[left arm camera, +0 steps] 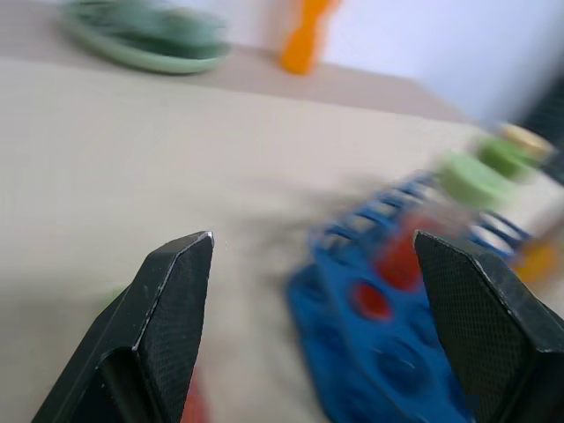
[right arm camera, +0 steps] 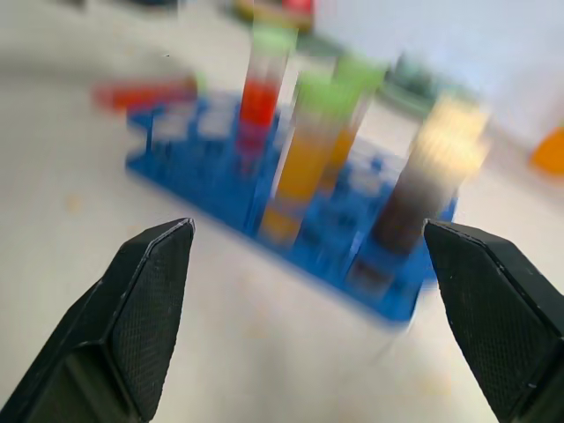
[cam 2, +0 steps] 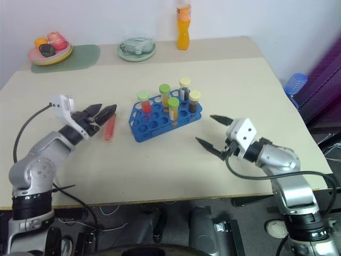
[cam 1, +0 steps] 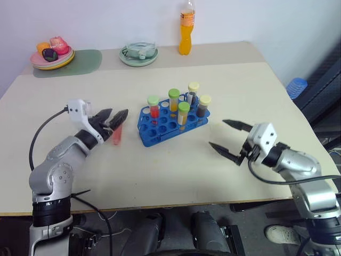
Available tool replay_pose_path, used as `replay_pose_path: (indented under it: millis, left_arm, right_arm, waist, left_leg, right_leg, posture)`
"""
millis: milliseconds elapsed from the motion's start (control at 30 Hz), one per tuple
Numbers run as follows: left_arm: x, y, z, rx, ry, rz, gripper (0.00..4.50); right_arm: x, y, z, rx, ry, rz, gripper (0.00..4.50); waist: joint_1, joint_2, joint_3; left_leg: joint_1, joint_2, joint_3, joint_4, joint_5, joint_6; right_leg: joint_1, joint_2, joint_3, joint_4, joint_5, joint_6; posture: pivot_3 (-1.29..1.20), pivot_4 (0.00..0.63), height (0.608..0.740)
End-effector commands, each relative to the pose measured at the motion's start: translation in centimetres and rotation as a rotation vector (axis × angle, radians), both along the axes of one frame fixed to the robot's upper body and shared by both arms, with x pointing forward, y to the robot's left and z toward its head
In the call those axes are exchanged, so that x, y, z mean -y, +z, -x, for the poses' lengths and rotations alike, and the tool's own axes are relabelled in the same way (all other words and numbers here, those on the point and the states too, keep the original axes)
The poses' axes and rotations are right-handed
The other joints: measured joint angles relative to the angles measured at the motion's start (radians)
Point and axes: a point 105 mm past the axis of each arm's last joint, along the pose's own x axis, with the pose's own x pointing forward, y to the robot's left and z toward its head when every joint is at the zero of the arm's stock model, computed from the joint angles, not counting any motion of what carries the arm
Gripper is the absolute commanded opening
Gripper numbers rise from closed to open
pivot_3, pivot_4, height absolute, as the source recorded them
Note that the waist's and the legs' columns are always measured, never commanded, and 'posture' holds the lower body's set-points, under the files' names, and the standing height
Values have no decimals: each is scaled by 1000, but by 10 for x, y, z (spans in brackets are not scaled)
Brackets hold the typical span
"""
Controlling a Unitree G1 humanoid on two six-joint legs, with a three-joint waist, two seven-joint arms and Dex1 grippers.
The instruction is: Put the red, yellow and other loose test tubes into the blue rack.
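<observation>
Five capped tubes (cam 1: pixel 184 113) stand in one blue rack (cam 1: pixel 171 125), one red tube (cam 1: pixel 117 134) loose, both jaws released.

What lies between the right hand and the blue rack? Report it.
Nothing: bare table separates the right hand from the blue rack, in the left eye view.

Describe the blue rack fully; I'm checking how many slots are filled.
The blue rack looks like moulded plastic, a grid of round holes, standing flat on the beige table between the two grippers, set askew to the table edge. Five capped tubes stand upright in it: three green-capped, two yellow-capped, with red, orange, pale and dark contents. Most near-side holes are empty. Neither gripper touches it; a loose red tube lies beside it.
</observation>
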Motion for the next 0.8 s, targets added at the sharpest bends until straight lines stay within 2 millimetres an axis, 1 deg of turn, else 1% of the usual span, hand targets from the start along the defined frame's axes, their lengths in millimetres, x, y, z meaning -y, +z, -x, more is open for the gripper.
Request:
replay_pose_path:
  millis: [33, 100, 133, 167, 233, 333, 467, 600, 800]
  left_arm:
    - [-8, 4, -6, -187, 99, -68, 3715]
    - [-7, 14, -13, -220, 101, -104, 3715]
    - [-6, 18, -15, -232, 97, -110, 3715]
    - [-5, 20, -17, -256, 87, -110, 3715]
    - [-3, 24, -21, -309, 72, -123, 3715]
    - [5, 28, -27, -402, 29, -112, 3715]
    - [13, 24, -34, -527, 19, -98, 3715]
    - [21, 21, -41, -589, 16, -116, 3715]
    - [24, 16, -46, -673, 35, -166, 3715]
  right_arm:
    - [-12, 27, 1, 55, 40, -37, 4251]
    - [-18, 34, 0, 50, 55, -54, 4251]
    - [-19, 34, 0, 37, 52, -45, 4251]
    - [-19, 32, 0, 23, 41, -25, 4251]
    - [-19, 32, 0, 13, 30, -5, 4251]
    - [-20, 36, 0, 19, 29, -7, 4251]
    - [-25, 40, 2, 29, 27, -9, 4251]
    - [-27, 42, 2, 31, 19, -16, 4251]
    - [-26, 44, 2, 27, 1, -21, 4251]
  waist:
    - [8, -1, 0]
    - [16, -1, 1]
    - [19, -1, 1]
    - [20, -2, 0]
    - [22, -2, 0]
    - [21, -2, 1]
    - [20, -2, 1]
    - [18, -2, 1]
    - [19, -2, 1]
  left_leg:
    - [0, 0, 0, 0, 0, 0]
    - [-2, 0, 0, 1, 0, 0]
    - [-4, 0, 0, 1, 0, 0]
    - [-5, 0, 0, 2, 0, 0]
    - [-8, 0, 0, 4, 2, -7]
    - [-12, 0, 0, 9, 2, -6]
    - [-13, 0, 0, 13, 1, -6]
    - [-13, 0, 0, 13, 1, -7]
    - [-13, 0, 0, 13, 1, -7]
  right_leg:
    - [0, 0, 0, 0, 0, 0]
    - [-2, 2, 0, 0, 0, 0]
    - [-3, 2, 0, 0, 0, 0]
    - [-5, 2, 0, 0, 0, 0]
    - [-7, 3, -1, 0, 0, 0]
    - [-9, 3, -1, 1, 0, 0]
    - [-9, 3, -2, 2, 1, 1]
    - [-9, 3, -2, 2, 1, 1]
    - [-9, 3, -2, 2, 1, 1]
  posture:
    - [0, 150, 740]
    - [0, 150, 740]
    - [0, 150, 740]
    - [0, 150, 740]
    - [0, 150, 740]
    - [0, 150, 740]
    - [0, 150, 740]
    - [0, 150, 740]
    - [0, 150, 740]
